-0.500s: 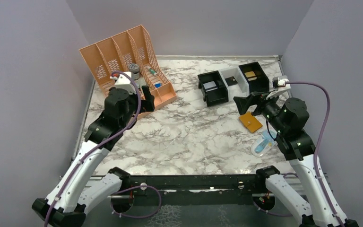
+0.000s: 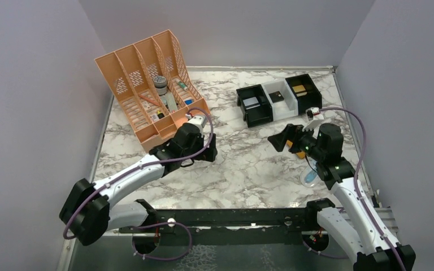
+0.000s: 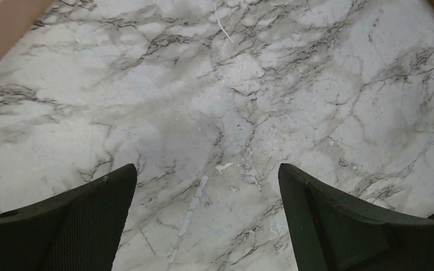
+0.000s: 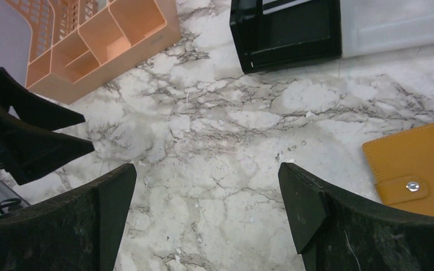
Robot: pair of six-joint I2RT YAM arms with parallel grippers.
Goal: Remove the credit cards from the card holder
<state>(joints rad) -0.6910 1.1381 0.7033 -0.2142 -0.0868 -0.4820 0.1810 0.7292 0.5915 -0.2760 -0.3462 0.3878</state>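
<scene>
The card holder (image 4: pixel 415 169), a mustard-tan wallet, lies shut on the marble with its snap tab fastened, at the right edge of the right wrist view. From above my right arm covers nearly all of it. No credit cards show. My right gripper (image 4: pixel 206 169) (image 2: pixel 278 140) hangs open over bare marble, left of the holder. My left gripper (image 3: pixel 206 169) (image 2: pixel 208 148) is open above the table's middle with only marble between its fingers. Its black fingers (image 4: pixel 34 135) also show at the left of the right wrist view, facing the right gripper.
A peach file organiser (image 2: pixel 147 84) (image 4: pixel 90 39) holding small items stands at the back left. Black and white bins (image 2: pixel 277 99) (image 4: pixel 285 34) sit at the back right. A clear-blue packet (image 2: pixel 312 175) lies beside my right arm near the right edge.
My left arm has swung from the organiser out to the table's middle. My right arm has shifted left and nearer, now covering the card holder from above. Both grippers stay open.
</scene>
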